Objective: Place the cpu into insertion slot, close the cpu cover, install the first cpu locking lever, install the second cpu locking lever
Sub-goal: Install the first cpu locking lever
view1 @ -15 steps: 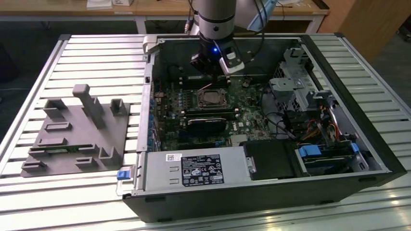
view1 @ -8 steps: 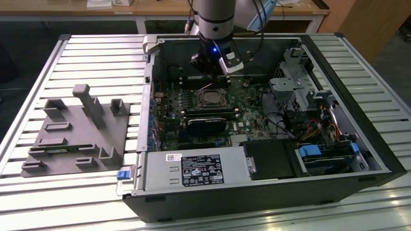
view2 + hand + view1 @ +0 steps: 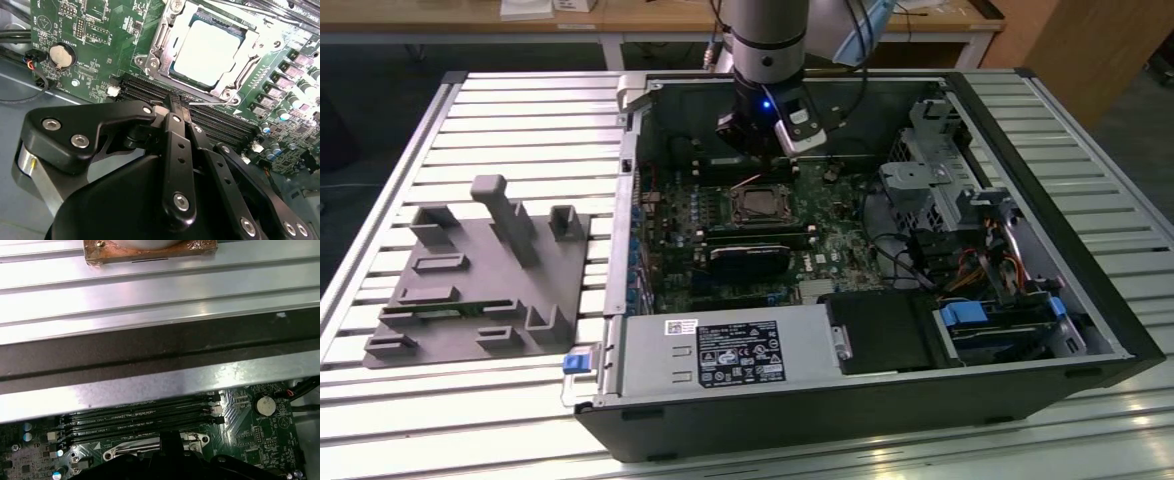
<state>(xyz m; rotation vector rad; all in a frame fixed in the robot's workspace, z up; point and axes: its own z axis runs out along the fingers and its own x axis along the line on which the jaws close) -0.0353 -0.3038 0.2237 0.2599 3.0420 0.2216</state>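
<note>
Your tool point(image 3: 181, 102) hung inside the open computer case point(image 3: 1101, 330), which lay on its side on the slatted metal tabletop point(image 3: 520, 100). In the second wrist view its black fingers point(image 3: 176, 145) were drawn narrow, the tips close together with nothing between them. The tips stood over the long black memory slots point(image 3: 150, 92), just beside the insertion slot point(image 3: 758, 205) and not touching it.

You had the cpu point(image 3: 207, 47) seated in that slot on the green circuit board point(image 3: 100, 30), its pale metal top facing up. The cpu cover point(image 3: 197, 84) lay down around it, with the chip showing through the square window. You could not tell whether the locking levers along the frame were latched.

In the exterior view the arm came down from the far side of the case, and the tool sat just behind the slot. A round coin battery point(image 3: 62, 55) sat on the board, well apart from the slot. In the first wrist view the tool's dark body lay close over the memory slots, with the case wall and the tabletop's ribs beyond them.

A grey moulded fixture point(image 3: 480, 280) rested on the tabletop towards the exterior view's left, close beside the case.
</note>
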